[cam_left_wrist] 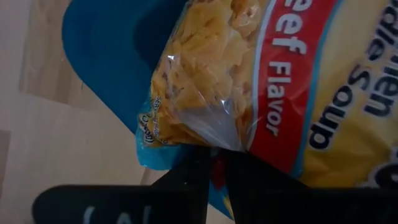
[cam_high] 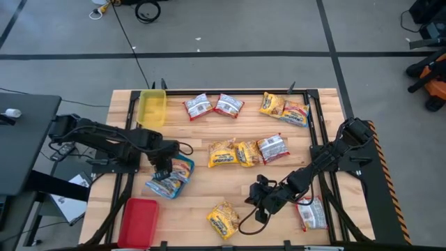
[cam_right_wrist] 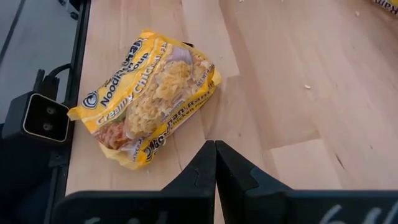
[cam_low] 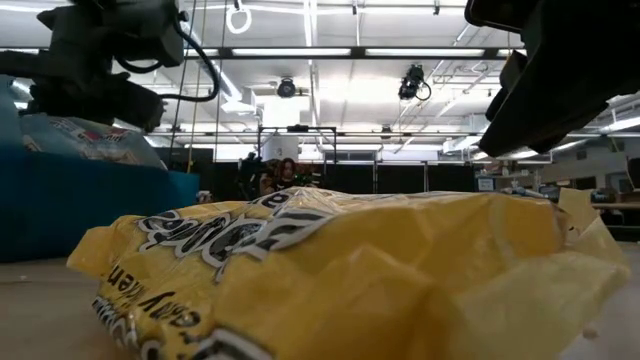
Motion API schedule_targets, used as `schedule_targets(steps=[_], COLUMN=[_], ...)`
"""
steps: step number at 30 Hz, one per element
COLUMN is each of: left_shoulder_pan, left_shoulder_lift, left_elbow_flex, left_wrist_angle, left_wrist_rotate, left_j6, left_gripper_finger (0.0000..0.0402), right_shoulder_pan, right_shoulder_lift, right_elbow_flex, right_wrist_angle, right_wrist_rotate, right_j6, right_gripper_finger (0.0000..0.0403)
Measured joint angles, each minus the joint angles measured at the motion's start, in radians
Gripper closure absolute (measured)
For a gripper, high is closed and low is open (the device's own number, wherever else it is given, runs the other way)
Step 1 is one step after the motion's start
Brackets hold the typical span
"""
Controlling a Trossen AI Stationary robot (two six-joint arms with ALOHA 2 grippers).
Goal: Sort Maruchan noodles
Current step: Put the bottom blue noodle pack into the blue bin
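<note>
Several Maruchan noodle packets lie flat on the wooden table. Red-and-white ones and yellow ones lie at the far side, more in the middle, and one yellow packet near the front edge. My left gripper is shut on a blue-edged Beef Flavor packet over the blue tray, which holds other packets. My right gripper is shut and touches nothing, just right of the front yellow packet. My left gripper pinches the Beef Flavor packet by its sealed edge, at one end of the packet, between its two fingers. The fingers come from above, pointing down. The packet sits over the blue tray; I cannot tell whether it rests on it.
A yellow tray stands at the far left and a red tray at the near left corner. A red-and-white packet lies near the right arm's base. Bare wood shows between the middle packets and the front edge.
</note>
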Motion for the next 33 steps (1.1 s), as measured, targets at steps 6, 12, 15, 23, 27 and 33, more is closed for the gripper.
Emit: schedule_targets(steps=[6,12,15,23,27,33], left_shoulder_pan=[0.035,0.039,0.039,0.036,0.036,-0.034], left_shoulder_lift=[0.002,0.003,0.004,-0.011,-0.010,-0.011], left_elbow_flex=[-0.001,0.005,0.036,0.198,0.286,0.399], left_wrist_angle=[-0.004,-0.012,-0.052,-0.195,-0.280,-0.292], left_wrist_rotate=[-0.070,-0.072,-0.077,-0.140,-0.152,-0.160], left_j6=[-0.026,-0.046,-0.041,0.018,0.051,0.139], left_gripper_finger=[0.0351,0.0339,0.0332,0.0303,0.0275,0.0233], right_shoulder_pan=[0.000,0.000,-0.003,-0.008,-0.007,0.007], right_shoulder_lift=[0.000,0.000,0.000,0.000,0.000,0.000], right_elbow_flex=[0.000,0.000,0.000,0.000,0.000,0.000], right_wrist_angle=[0.009,0.009,0.009,0.009,0.008,0.009], right_wrist_rotate=[0.001,0.001,-0.002,-0.006,-0.006,0.011], right_j6=[-0.009,-0.009,-0.009,-0.004,0.001,-0.003], right_gripper_finger=[0.0391,0.0391,0.0391,0.0391,0.0391,0.0391])
